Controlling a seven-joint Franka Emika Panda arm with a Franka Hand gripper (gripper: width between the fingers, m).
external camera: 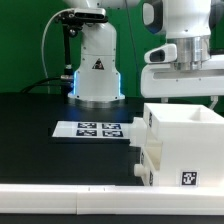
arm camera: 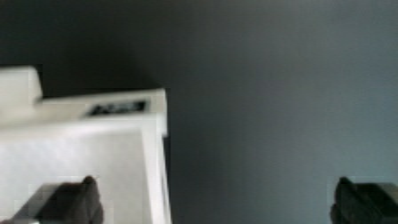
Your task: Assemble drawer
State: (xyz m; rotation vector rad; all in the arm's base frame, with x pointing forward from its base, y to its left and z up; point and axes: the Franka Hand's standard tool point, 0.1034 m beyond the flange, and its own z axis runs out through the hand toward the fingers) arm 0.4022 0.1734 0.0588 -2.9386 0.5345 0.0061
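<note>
The white drawer housing (external camera: 185,140) stands on the black table at the exterior view's right, with a square tag (external camera: 188,178) on its front. Two smaller knobbed pieces (external camera: 142,165) show at its left side; I cannot tell how far in they sit. My gripper (external camera: 195,98) hangs just behind the housing. In the wrist view the gripper (arm camera: 221,200) is open wide and empty. One fingertip (arm camera: 71,200) shows against the white housing (arm camera: 80,150), near its tagged edge (arm camera: 121,107). The other fingertip (arm camera: 370,200) is over bare table.
The marker board (external camera: 98,129) lies flat on the table in the middle. The robot's white base (external camera: 97,70) stands behind it. A long white bar (external camera: 60,195) runs along the front edge.
</note>
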